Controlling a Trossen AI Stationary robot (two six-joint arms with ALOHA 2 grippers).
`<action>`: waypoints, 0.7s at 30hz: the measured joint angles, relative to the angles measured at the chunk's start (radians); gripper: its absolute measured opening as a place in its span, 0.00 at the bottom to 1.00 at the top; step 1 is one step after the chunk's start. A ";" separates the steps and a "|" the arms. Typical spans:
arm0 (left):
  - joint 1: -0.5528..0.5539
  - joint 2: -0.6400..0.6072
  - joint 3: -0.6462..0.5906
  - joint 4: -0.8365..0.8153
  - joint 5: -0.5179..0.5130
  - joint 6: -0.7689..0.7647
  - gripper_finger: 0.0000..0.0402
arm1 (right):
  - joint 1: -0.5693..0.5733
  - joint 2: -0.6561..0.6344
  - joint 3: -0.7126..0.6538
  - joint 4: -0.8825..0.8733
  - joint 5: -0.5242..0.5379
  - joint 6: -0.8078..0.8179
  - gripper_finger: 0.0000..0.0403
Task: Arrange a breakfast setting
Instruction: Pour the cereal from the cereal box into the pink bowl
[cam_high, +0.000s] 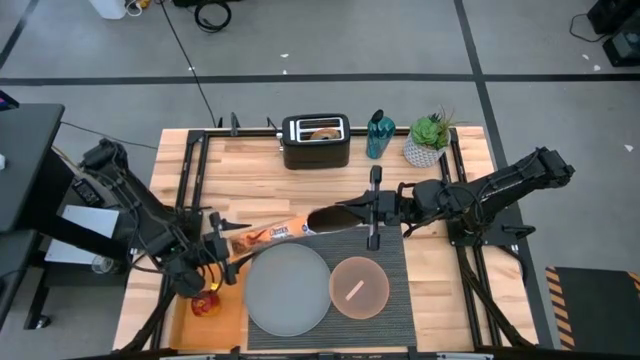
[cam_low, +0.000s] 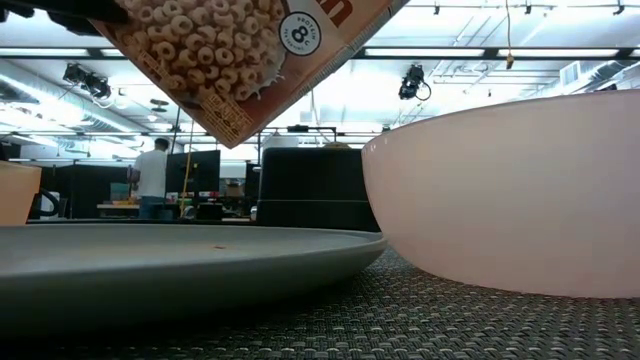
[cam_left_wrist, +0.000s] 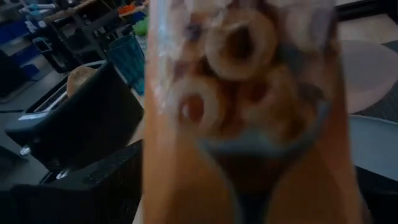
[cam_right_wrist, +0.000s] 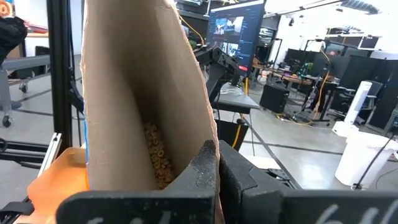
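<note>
An orange cereal box (cam_high: 280, 232) hangs in the air between my two grippers, tilted with its open end higher, above the far edge of the pale grey plate (cam_high: 287, 290). My left gripper (cam_high: 222, 245) is at its closed end and my right gripper (cam_high: 345, 217) at its open end. Tan cereal (cam_right_wrist: 155, 155) lies inside. The pink bowl (cam_high: 359, 287), with a pale spoon (cam_high: 355, 291) in it, stands on the dark ribbed placemat (cam_high: 392, 255) beside the plate. The red apple (cam_high: 205, 305) lies on the orange tray. The bagel (cam_high: 322, 131) sticks out of the black toaster. My left gripper is shut on the box's closed end (cam_high: 240, 241), coming level from the table's left; the box fills the wrist view (cam_left_wrist: 242, 112) and hides the fingers. My right gripper holds the box's open end by one wall (cam_right_wrist: 208, 152), a finger (cam_right_wrist: 202, 177) against it, coming level from the table's right. The box (cam_low: 240, 60) hangs tilted, clear of the plate.
The black toaster (cam_high: 315, 142), a teal bottle (cam_high: 376, 135) and a potted plant (cam_high: 428, 140) stand along the table's far edge. The orange tray (cam_high: 225, 310) lies at the near left. Black frame rails run along both sides of the table.
</note>
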 joint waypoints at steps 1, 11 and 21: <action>0.013 0.012 0.000 0.023 0.003 0.021 0.88 | 0.000 0.000 0.000 0.000 -0.008 0.000 0.01; 0.125 0.086 -0.001 0.180 0.088 0.186 0.86 | 0.000 -0.001 0.002 0.005 -0.017 0.000 0.01; 0.130 0.070 -0.001 0.179 0.086 0.203 0.57 | 0.003 -0.001 0.002 0.005 -0.018 0.001 0.02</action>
